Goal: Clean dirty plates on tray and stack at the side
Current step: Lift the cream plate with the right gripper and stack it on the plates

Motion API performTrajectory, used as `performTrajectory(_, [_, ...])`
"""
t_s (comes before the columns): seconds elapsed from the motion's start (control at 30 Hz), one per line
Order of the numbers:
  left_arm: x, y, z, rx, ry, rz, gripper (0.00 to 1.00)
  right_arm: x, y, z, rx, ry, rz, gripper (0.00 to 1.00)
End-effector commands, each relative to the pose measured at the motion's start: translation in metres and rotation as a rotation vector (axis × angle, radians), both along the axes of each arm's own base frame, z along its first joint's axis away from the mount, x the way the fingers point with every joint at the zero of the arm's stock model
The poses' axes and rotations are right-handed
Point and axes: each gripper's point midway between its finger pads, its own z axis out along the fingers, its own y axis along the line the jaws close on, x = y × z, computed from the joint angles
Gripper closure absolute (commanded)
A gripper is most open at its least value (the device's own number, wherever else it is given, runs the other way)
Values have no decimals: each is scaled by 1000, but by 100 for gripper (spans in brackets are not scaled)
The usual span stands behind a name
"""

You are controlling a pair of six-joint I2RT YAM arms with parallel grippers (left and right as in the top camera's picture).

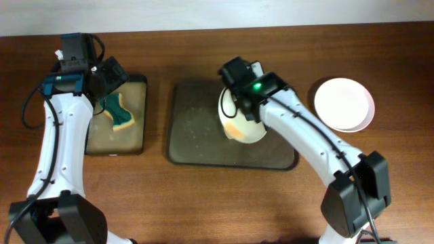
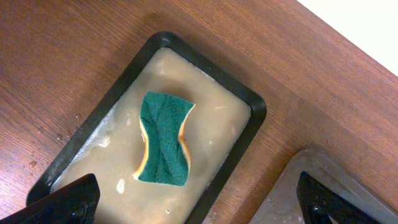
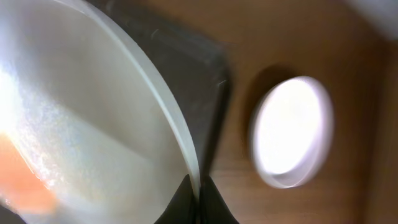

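My right gripper [image 1: 239, 107] is shut on the rim of a white plate [image 1: 242, 126] with an orange-yellow smear, holding it tilted over the large dark tray [image 1: 196, 132]. In the right wrist view the plate [image 3: 81, 130] fills the left and its rim sits pinched between my fingers [image 3: 198, 198]. Another white plate [image 1: 344, 104] lies on the table to the right, also in the right wrist view [image 3: 291, 132]. My left gripper [image 1: 108, 85] is open above the green sponge [image 1: 121, 112]. The left wrist view shows the sponge [image 2: 163, 138] between my spread fingers [image 2: 198, 205].
The sponge lies in a small black tray [image 1: 139, 139] with tan soapy liquid, left of the large tray; its rim shows in the left wrist view [image 2: 242, 134]. Brown wooden table [image 1: 203, 203] all around. A corner of the large tray [image 2: 292, 186] shows lower right.
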Motion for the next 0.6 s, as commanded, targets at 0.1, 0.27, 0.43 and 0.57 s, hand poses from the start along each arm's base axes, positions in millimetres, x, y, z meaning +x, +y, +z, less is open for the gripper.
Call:
performTrajectory(0.1, [1,0,-2,-5,6,-3,1,2,-1,100,-413,-374,-19,96])
performTrajectory(0.27, [1,0,-2,-5,6,-3,1,1,6,102,-545,-275,109,96])
performTrajectory(0.43, [1,0,-2,-5,6,-3,1,1,5,102,-493,-322,59,96])
performTrajectory(0.57, [1,0,-2,-5,6,-3,1,6,12,42,-193,-118,102,96])
